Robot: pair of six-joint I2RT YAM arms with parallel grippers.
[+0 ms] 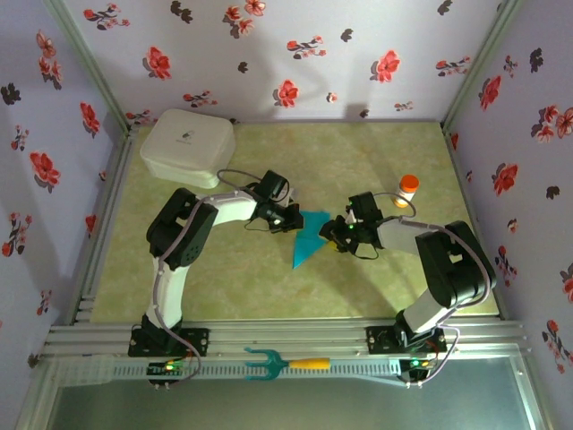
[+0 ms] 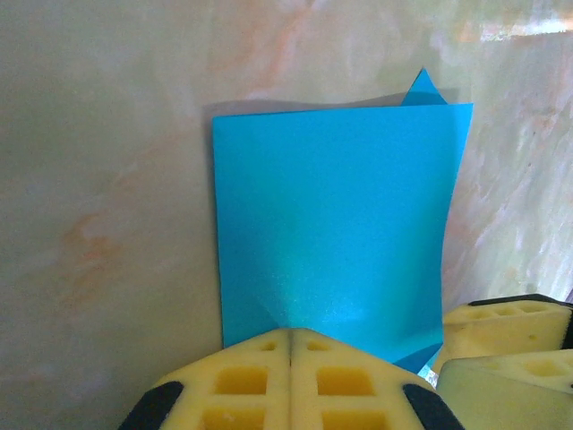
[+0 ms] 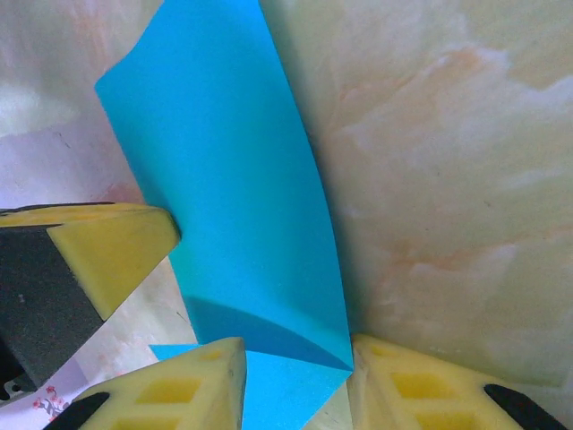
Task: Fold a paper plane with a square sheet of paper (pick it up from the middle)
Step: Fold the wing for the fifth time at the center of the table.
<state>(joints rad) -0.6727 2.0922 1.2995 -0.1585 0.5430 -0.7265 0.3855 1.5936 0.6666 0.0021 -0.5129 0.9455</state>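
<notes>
The left gripper (image 2: pixel 291 345) pinches the paper (image 2: pixel 331 224) at its edge. The right gripper (image 3: pixel 295 369), spread astride its lifted side, should close gently and squarely.

Near edge of the paper (image 2: pixel 331 215) behind the left gripper (image 2: pixel 291 348); its far end beyond the right wrist view's top

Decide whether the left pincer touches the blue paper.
Touching. In the left wrist view the left pincer, shut, clamps the blue paper at its near edge.

Overhead overview; wrist close-ups sharing paper (image 1: pixel 307 235)
</notes>
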